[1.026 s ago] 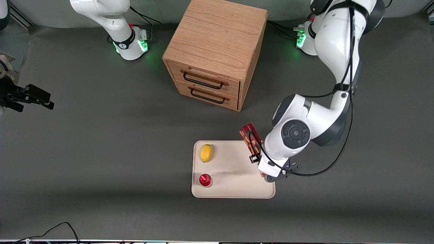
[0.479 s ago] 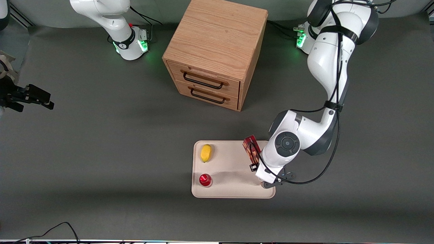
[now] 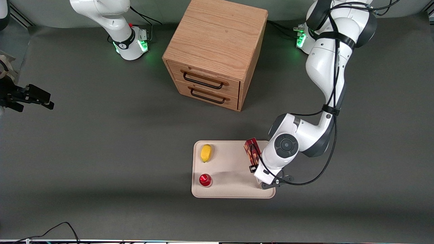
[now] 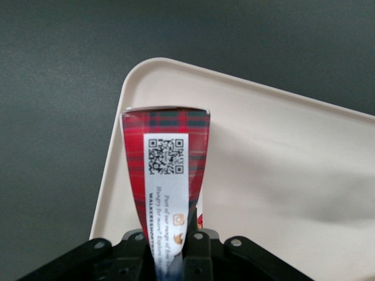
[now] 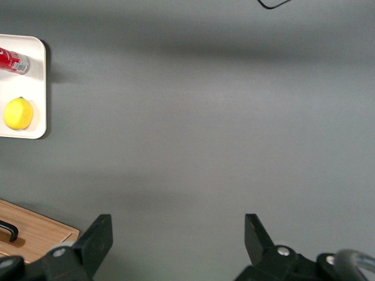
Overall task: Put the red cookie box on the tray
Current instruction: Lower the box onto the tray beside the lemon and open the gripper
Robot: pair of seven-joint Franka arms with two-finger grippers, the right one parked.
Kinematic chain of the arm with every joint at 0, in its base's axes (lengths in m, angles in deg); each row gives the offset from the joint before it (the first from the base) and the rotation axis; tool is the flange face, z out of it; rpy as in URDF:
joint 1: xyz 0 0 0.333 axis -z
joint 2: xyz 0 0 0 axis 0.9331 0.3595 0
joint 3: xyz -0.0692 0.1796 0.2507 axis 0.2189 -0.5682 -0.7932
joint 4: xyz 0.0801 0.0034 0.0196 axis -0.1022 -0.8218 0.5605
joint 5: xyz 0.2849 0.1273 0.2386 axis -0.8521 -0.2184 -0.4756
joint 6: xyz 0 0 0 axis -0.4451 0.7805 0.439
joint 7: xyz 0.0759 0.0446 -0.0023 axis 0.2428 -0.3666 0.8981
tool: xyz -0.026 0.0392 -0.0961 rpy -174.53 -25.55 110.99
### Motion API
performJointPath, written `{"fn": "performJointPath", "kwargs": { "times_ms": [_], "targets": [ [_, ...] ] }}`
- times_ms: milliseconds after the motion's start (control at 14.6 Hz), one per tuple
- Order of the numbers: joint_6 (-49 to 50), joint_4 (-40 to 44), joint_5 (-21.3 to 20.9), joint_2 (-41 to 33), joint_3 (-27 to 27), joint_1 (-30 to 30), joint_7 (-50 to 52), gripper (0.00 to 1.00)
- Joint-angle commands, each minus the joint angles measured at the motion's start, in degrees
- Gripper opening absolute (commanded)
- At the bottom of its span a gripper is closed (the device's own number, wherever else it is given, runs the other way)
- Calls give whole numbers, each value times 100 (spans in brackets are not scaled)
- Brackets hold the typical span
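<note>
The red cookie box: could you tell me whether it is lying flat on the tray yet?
No: the red cookie box stands on end over the tray, clamped in the gripper.

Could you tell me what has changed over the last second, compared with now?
The hand, shut on the red cookie box, has carried it farther in over the tray and lower, toward the tray's working-arm end. No release yet. The lemon, the small red-topped item and the drawer cabinet stayed put.

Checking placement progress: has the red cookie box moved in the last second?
Yes. The red cookie box, shut in the gripper, has come lower and farther in over the tray, away from the wooden drawer cabinet.
</note>
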Motion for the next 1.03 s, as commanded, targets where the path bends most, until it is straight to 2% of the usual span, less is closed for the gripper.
{"fn": "performJointPath", "kwargs": {
  "times_ms": [0,68,137,274,615,957],
  "targets": [
    [-69,-21,-77,-1,-106,0,-116,0],
    [-69,-21,-68,7,-106,0,-107,0],
    [-69,-21,-68,16,-106,0,-107,4],
    [-78,-30,-68,42,-115,0,-107,100],
    [114,23,-51,-97,-115,-8,-54,100],
    [1992,417,168,-712,-45,-9,-37,100]
  ]
}}
